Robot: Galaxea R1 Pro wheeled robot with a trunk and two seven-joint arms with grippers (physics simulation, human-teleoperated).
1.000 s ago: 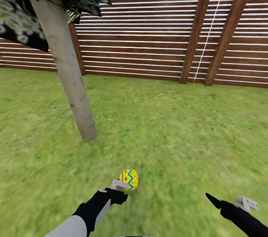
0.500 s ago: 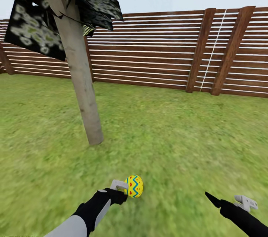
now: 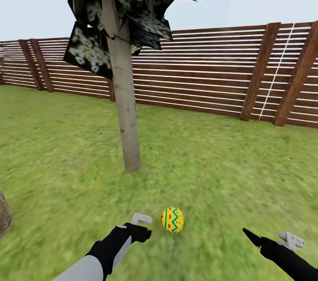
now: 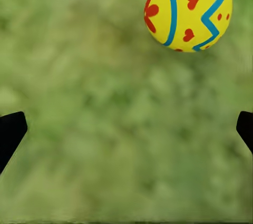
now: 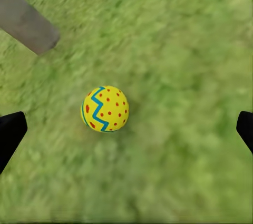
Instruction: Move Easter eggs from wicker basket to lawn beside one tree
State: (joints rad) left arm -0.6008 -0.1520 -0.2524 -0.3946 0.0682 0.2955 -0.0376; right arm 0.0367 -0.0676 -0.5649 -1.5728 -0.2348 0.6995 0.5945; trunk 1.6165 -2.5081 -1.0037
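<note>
I see one bright yellow egg with blue zigzags and red dots lying on the short green grass, near the pale grey-tan trunk. My left gripper and right gripper both stand wide open, holding nothing. I judge the egg light, rigid, smooth and prone to rolling; I'd grip across its widest middle.
</note>
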